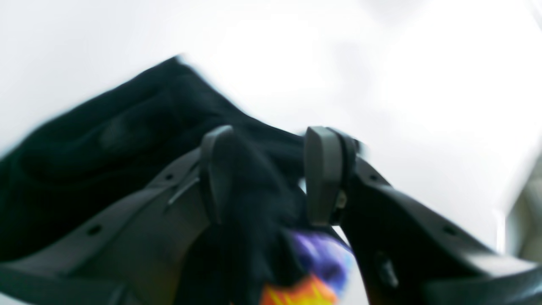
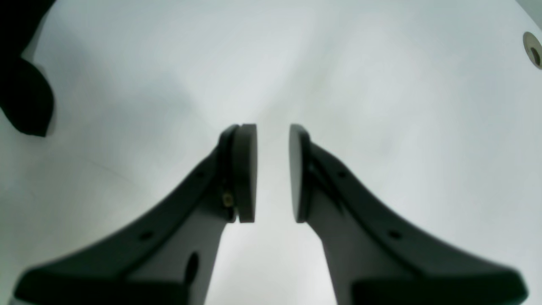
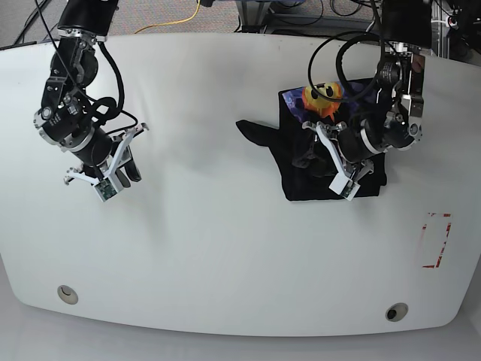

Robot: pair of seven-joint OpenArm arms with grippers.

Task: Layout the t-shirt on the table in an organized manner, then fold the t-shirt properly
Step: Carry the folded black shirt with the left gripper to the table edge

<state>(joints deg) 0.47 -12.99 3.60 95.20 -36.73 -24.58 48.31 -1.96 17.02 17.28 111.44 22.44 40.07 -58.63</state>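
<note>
The black t-shirt [image 3: 301,180] lies bunched on the right half of the white table [image 3: 225,248], its colourful print [image 3: 323,96] at the far edge. My left gripper [image 3: 316,154] sits over the shirt's middle. In the left wrist view, which is blurred, the t-shirt [image 1: 250,186] lies well beneath the open, empty left gripper [image 1: 271,169], and the print [image 1: 317,262] shows below. My right gripper [image 3: 128,169] hangs over bare table at the left, away from the shirt. Up close, the right gripper [image 2: 273,169] stands open by a narrow gap with nothing in it.
A red-outlined rectangle [image 3: 436,241] marks the table's right side. Round metal fittings [image 3: 67,293] [image 3: 396,311] sit near the front corners, and one fitting [image 2: 533,48] shows in the right wrist view. A dark shape [image 2: 21,97] at that view's left edge is unidentifiable. Cables lie beyond the far edge.
</note>
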